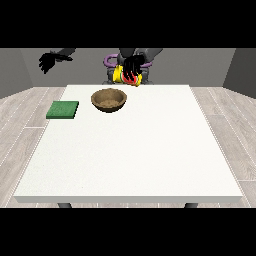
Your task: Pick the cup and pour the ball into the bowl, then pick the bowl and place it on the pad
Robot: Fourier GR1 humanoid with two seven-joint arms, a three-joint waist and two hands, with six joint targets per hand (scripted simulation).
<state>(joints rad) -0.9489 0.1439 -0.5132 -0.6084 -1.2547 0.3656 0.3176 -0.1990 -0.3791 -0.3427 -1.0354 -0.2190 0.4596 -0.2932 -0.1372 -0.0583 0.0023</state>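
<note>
A brown bowl (108,99) sits on the white table (130,150) near its far edge, left of centre. Above and just right of the bowl, the hand at the view's right (132,65) has its fingers curled round a yellow and red cup (122,77). The cup is held in the air and lies tilted on its side. No ball shows, either in the cup or in the bowl. A green square pad (63,109) lies flat by the table's left edge. The hand at the view's left (48,61) hangs raised beyond the table's far left corner, fingers loosely spread.
The robot's torso (131,56) stands behind the table's far edge. Wooden floor surrounds the table on both sides. Only the bowl and the pad rest on the tabletop.
</note>
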